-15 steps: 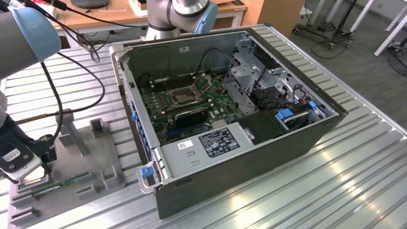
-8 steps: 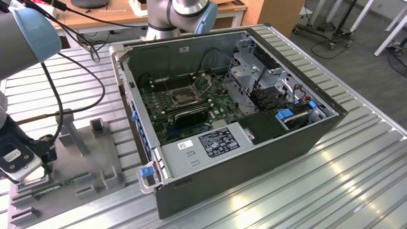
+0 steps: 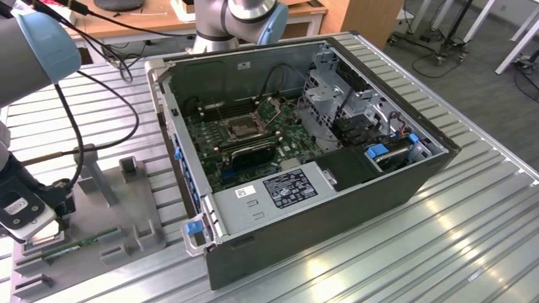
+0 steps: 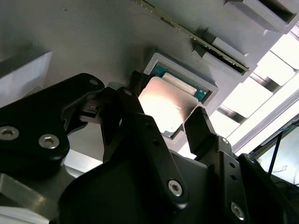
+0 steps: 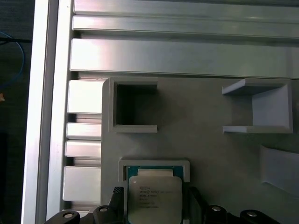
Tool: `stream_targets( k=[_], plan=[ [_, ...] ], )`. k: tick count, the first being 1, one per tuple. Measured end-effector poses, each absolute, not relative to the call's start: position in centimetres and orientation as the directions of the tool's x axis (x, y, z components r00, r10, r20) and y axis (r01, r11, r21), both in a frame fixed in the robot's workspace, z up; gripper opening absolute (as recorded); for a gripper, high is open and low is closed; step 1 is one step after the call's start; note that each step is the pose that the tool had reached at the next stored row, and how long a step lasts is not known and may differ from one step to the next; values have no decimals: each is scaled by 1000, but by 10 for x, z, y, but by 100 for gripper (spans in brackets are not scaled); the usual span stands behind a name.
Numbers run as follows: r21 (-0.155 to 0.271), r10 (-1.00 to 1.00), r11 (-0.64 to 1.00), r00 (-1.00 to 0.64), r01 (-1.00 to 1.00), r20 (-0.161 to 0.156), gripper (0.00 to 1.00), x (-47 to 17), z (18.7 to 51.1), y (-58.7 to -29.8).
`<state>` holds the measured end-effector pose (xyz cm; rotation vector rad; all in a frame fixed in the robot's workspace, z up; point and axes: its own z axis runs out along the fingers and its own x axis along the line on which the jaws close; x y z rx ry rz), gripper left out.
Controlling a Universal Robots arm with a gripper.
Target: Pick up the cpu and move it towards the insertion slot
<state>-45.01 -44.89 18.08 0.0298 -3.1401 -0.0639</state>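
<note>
Gripper (image 4: 167,100), jaws spread, straddles the cpu (image 5: 154,196), which lies flat in a walled nest (image 5: 154,163) on the grey plate (image 5: 205,154), seemingly to keep it square for pinching. Farther off, to the exterior view's right, the slot (image 3: 244,126) faces up inside the open case (image 3: 404,170) on a slatted metal table (image 3: 471,240); a desk (image 3: 151,26) stands beyond.

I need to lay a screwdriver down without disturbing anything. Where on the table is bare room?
The slatted table is bare between the computer case and the edge on the exterior view's right. The grey fixture plate on that view's left is crowded: holder blocks, a memory stick, and the hand open around the cpu.
</note>
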Motion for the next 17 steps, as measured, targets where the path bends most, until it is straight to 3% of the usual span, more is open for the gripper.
stream_targets(
  k=[17],
  plan=[
    [41,-19,999,-1000,-19,0,65,-450,181,-449]
  ],
)
